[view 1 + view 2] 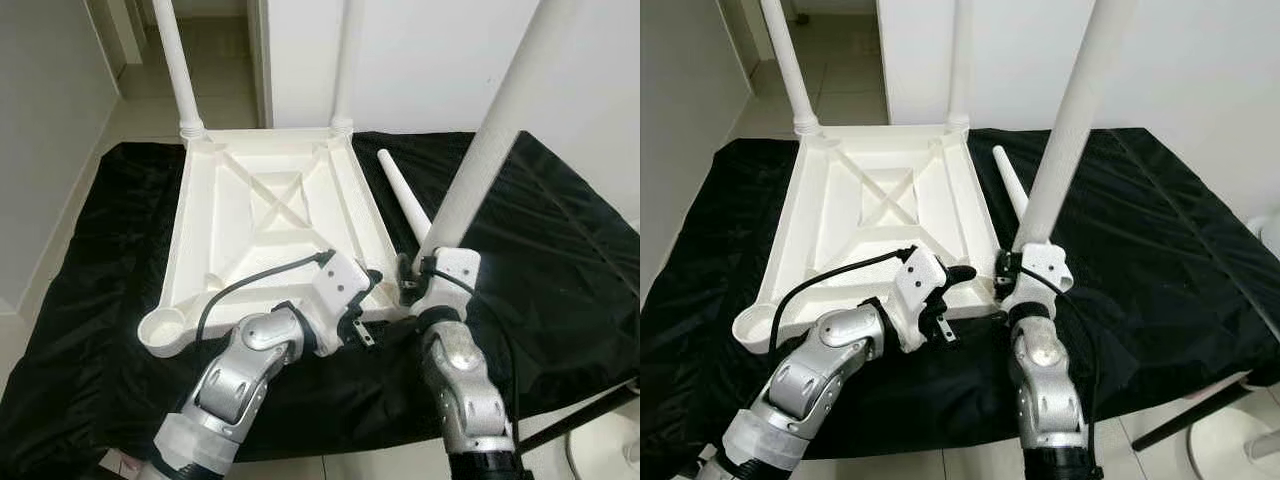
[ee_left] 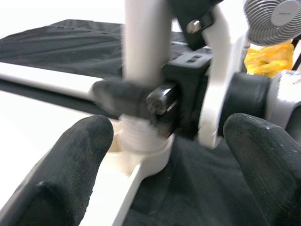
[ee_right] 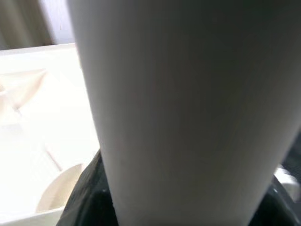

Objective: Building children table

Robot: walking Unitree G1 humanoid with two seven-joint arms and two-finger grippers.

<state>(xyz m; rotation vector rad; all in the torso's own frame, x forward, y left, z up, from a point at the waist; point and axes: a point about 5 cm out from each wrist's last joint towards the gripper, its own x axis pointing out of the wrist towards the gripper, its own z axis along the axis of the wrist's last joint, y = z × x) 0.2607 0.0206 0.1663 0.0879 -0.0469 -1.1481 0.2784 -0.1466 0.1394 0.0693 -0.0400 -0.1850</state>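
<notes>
Already standing in far corners of upturned table top [image 1: 270, 215]: 2 legs [image 1: 176, 70]. Being seated at near right corner: third leg [image 1: 490, 150], clamped in right gripper [image 1: 412, 283]. Lying loose beside right edge: fourth leg [image 1: 402, 196]. Hovering wide open, holding nothing: left gripper [image 1: 362, 300].

Loose leg [image 1: 403, 198] right of tabletop [image 1: 270, 215]

Head eyes look down on the tabletop [image 1: 270, 215]; wrist views close on its leg [image 2: 143, 56].
</notes>
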